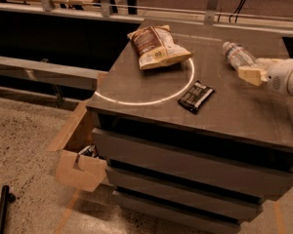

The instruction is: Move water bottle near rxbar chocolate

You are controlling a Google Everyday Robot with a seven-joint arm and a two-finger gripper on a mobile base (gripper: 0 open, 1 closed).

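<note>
The bottle [238, 55] lies on its side near the surface's [234, 113] far right corner, its long axis running toward the pincer [251, 74] at its near end (whether that holds it, I cannot tell), with the bar [196, 96] left of both, toward the front edge.

A dark drawer cabinet [195, 167] stands on speckled floor [24, 145], cardboard box [80, 172] beside it.

One water bottle [238, 56], one rxbar chocolate [196, 96], one chip bag [156, 46], one box [80, 167], one claw [254, 69] beside bottle.
</note>
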